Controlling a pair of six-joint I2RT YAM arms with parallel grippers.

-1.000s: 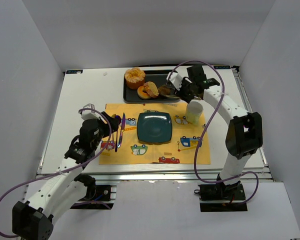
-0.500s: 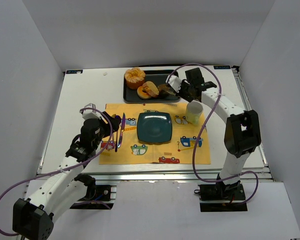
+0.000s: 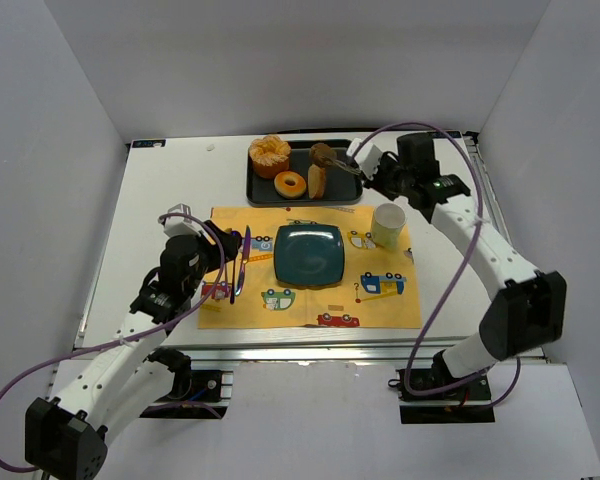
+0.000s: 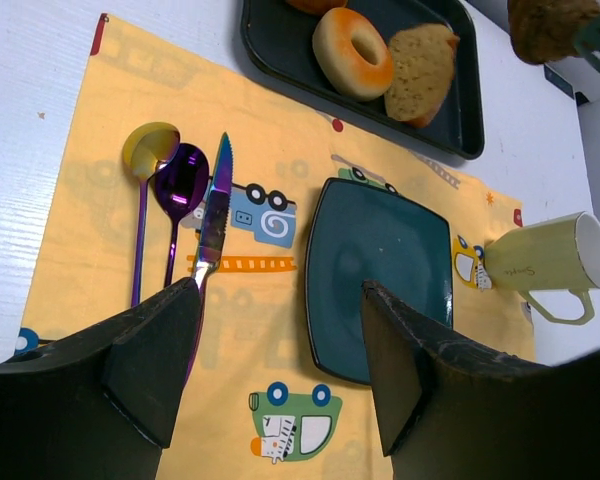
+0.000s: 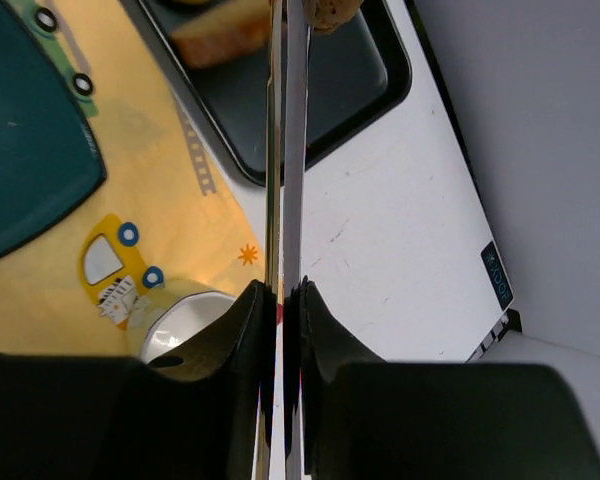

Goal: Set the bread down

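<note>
A brown baked lump has been lifted off the tray by tongs, clenched in the jaws of the right gripper. The bread is seen in the tray, propped on edge against the ring doughnut. The jaws of the left gripper are spread wide.

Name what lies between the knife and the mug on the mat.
The dark teal plate lies between the knife and the mug. The left wrist view shows it most clearly.
</note>
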